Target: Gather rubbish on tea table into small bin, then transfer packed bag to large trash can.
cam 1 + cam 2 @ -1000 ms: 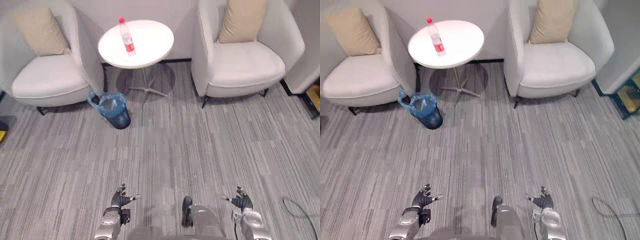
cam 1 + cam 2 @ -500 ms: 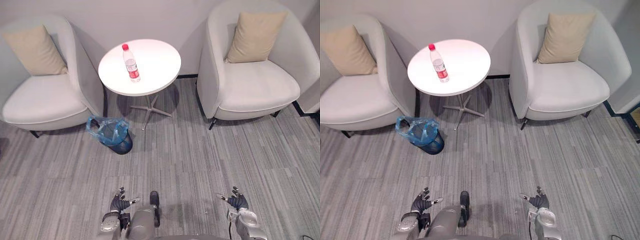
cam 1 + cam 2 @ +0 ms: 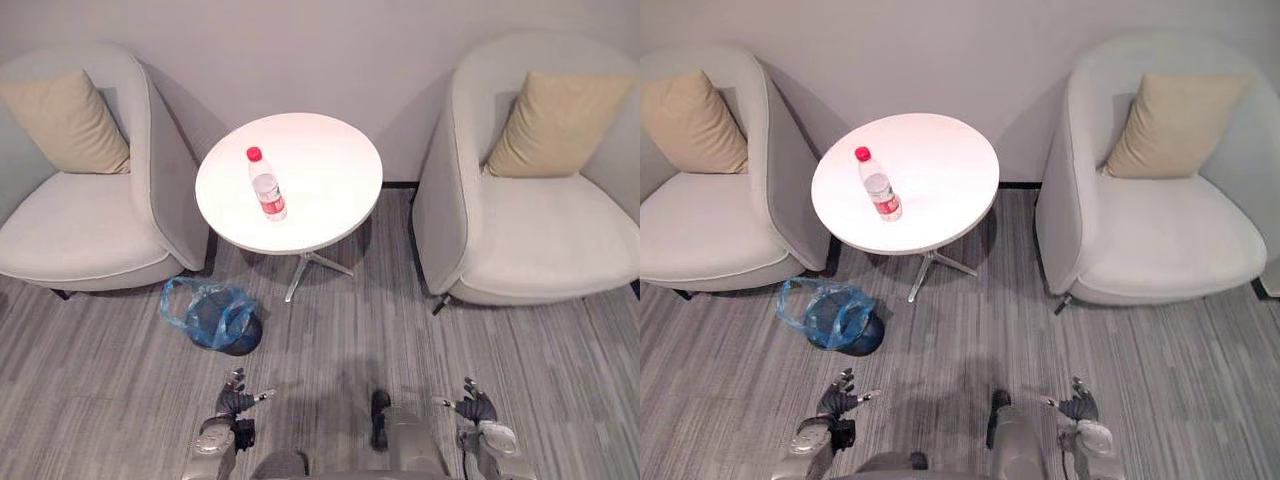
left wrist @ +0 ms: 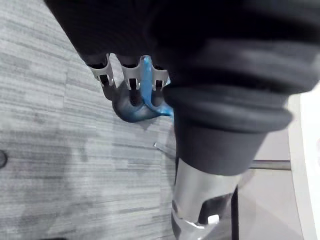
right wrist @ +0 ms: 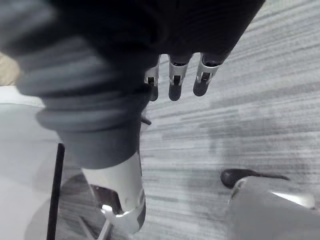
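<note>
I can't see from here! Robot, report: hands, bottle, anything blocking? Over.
Left hand, right hand open, empty, held low. Bottle standing on tea table, small bin on carpet beside it. Armchairs either side, none in the way.

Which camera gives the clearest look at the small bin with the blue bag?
The left eye view: the small bin sits whole by the tea table, its blue liner open. The right eye view shows the same. The left wrist view catches a blue patch of it behind the left hand.
</note>
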Motion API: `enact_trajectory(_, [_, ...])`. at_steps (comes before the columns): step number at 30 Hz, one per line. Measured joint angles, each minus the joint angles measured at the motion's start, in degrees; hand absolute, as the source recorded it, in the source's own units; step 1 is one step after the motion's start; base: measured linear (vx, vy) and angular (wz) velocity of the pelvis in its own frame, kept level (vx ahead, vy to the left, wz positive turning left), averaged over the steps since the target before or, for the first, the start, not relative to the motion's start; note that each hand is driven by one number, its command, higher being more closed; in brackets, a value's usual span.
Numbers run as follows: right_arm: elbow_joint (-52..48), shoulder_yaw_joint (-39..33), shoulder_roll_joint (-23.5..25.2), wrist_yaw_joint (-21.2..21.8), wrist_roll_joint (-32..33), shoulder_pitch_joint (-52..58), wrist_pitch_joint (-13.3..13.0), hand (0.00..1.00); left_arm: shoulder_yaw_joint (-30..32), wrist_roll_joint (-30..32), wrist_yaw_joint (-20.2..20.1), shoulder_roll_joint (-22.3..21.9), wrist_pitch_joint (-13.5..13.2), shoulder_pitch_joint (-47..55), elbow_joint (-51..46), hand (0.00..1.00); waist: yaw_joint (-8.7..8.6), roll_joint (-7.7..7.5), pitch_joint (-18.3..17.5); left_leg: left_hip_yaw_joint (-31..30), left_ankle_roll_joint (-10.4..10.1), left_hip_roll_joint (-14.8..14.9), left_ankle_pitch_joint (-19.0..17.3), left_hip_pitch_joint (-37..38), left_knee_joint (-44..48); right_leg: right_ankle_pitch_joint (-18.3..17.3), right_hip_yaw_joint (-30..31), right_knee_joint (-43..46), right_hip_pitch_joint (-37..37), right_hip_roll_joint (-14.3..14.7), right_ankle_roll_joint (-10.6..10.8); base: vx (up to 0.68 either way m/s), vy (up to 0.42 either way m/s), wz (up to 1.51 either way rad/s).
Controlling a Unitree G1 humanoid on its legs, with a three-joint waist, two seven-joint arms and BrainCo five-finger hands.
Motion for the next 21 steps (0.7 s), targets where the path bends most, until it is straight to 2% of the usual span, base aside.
enact_trajectory(1, [0.12,-0.54,0.01,0.01,0.01,0.00,0.05,0.00,-0.03,0.02,-0.04,-0.25,-0.03,-0.18,0.18,0.00,-0.32,0.26,-0.13,-0.76,-0.40,0.36,0.17,0.17,2.07,-2.85,-1.69,2.05,0.91,-0.27,-0.88,0.26,-0.213,0.40])
enact_trajectory(2, [0.10,-0.70,0.02,0.03,0.01,0.07,0.05,0.00,-0.03,0.02,-0.04,-0.34,-0.04,-0.30,0.17,0.00,-0.51,0.39,-0.11,-1.08,-0.90,0.73,0.39,-0.22,3.63,-3.37,-2.35,1.79,1.80,-0.23,-1.29,0.38,-0.304,0.70])
enact_trajectory(4, [-0.21,-0.71,0.74,0.00,0.05,0.94,0.02,0.00,0.03,0.01,-0.08,-1.14,-0.04,-0.97,0.09,0.00,-1.39,0.87,0.05,-1.04,-4.01,2.87,1.75,-5.70,17.06,-4.06,-6.09,-2.53,7.60,-0.01,-1.90,0.32,-0.253,0.81])
enact_trajectory(5, [-1.44,-0.64,1.40,-0.07,0.13,1.60,0.05,0.00,0.02,0.01,-0.15,-1.77,-0.05,-0.83,-0.27,0.00,-1.14,1.13,0.06,1.28,-4.34,4.84,1.55,-8.82,25.10,-4.10,-7.16,-5.41,11.37,0.92,-2.11,0.24,-0.135,0.54])
enact_trajectory(6, [-2.27,-0.63,2.13,-0.44,0.83,2.56,-0.33,0.00,-0.05,0.01,-0.21,-2.50,0.00,-0.22,-0.63,0.00,-0.08,1.38,0.20,6.15,-3.38,7.64,1.02,-11.30,31.22,-3.93,-8.14,-8.68,15.68,1.86,-2.54,0.23,-0.103,0.28])
enact_trajectory(7, [-2.37,-0.68,2.32,-0.65,1.16,2.56,-0.40,0.00,-0.08,0.00,-0.22,-2.80,0.01,0.04,-0.64,0.00,0.29,1.29,0.22,7.72,-2.64,8.16,0.57,-12.22,31.62,-3.92,-8.25,-9.50,16.63,1.97,-2.53,0.15,-0.041,0.06])
enact_trajectory(8, [-2.42,-0.81,2.37,-0.80,1.41,2.38,-0.40,0.00,-0.08,-0.01,-0.23,-3.17,0.02,0.31,-0.64,0.00,0.38,1.33,0.18,9.27,-2.11,8.27,0.25,-13.67,30.47,-3.92,-8.40,-10.57,17.49,1.91,-2.52,0.17,0.002,0.06])
enact_trajectory(10, [-2.36,-1.60,2.45,-0.89,2.30,1.49,-0.38,0.00,-0.02,0.00,-0.22,-3.28,0.07,0.46,-0.63,0.00,0.43,2.15,-0.03,11.39,-1.42,7.71,0.05,-16.56,22.44,-3.85,-8.52,-11.99,18.52,1.45,-2.16,0.19,0.064,0.07])
enact_trajectory(11, [-2.05,-2.11,2.55,-1.00,2.42,1.19,-0.36,0.00,0.01,0.00,-0.19,-3.23,0.10,0.30,-0.63,0.00,0.40,2.25,-0.05,11.32,-1.34,6.33,0.96,-17.36,15.05,-3.95,-8.75,-11.99,18.51,0.59,-1.40,0.19,0.129,0.20])
enact_trajectory(12, [-2.04,-2.45,2.20,-1.12,2.45,1.48,-0.35,0.00,-0.15,0.00,-0.21,-3.51,0.08,0.24,-0.62,0.00,0.28,2.91,-0.25,11.26,-1.51,4.76,7.34,-17.32,4.57,-4.83,-9.42,-11.56,19.22,-0.03,0.18,0.20,0.142,0.24])
enact_trajectory(13, [-1.96,-2.44,1.92,-1.17,2.47,1.93,-0.34,0.00,-0.36,0.00,-0.19,-3.60,0.08,0.33,-0.62,0.00,0.33,3.48,-0.42,11.16,-1.49,4.73,13.45,-16.96,2.39,-5.36,-9.27,-11.24,19.47,0.20,1.02,0.21,0.138,0.19])
enact_trajectory(14, [-0.90,-2.28,2.11,-1.26,2.55,1.97,-0.12,0.00,-0.58,0.00,-0.16,-3.02,0.12,0.29,-0.02,0.00,0.61,3.29,-0.23,11.61,0.30,3.96,15.34,-15.64,1.77,-6.11,-8.57,-10.77,20.42,-0.44,2.03,0.23,0.124,0.25])
enact_trajectory(15, [-0.91,-2.05,2.43,-1.25,2.63,2.09,-0.01,0.00,-0.64,0.00,-0.13,-2.19,0.05,0.22,0.00,0.00,0.47,1.87,-0.54,11.40,0.78,2.03,15.25,-15.22,0.31,-6.28,-7.74,-12.26,21.08,-1.61,2.76,0.24,0.147,0.23])
enact_trajectory(16, [-0.92,-2.05,2.59,-1.26,2.64,2.08,-0.01,0.00,-0.63,0.00,-0.12,-1.71,0.07,-0.01,0.01,0.00,0.65,1.20,-0.39,11.45,1.00,1.40,15.10,-15.22,-0.08,-6.11,-7.75,-12.89,21.28,-2.37,3.09,0.19,0.122,0.24])
enact_trajectory(20, [-0.95,-1.86,2.82,-1.14,2.19,0.94,-0.03,0.00,-0.66,0.01,-0.17,-0.75,0.17,0.33,0.04,0.00,1.83,-0.13,-0.45,12.17,2.42,-1.02,13.72,-13.33,-1.23,-7.16,-7.38,-12.94,22.44,-4.61,4.72,0.13,0.080,0.00])
enact_trajectory(21, [-0.94,-1.78,2.86,-0.99,1.87,-0.04,-0.01,0.00,-0.71,0.02,-0.22,-0.70,0.21,0.95,0.04,0.00,1.84,-0.69,-0.40,12.78,2.58,-2.57,11.11,-12.13,-1.20,-9.70,-6.93,-10.23,22.11,-6.69,5.90,0.10,0.090,-0.03])
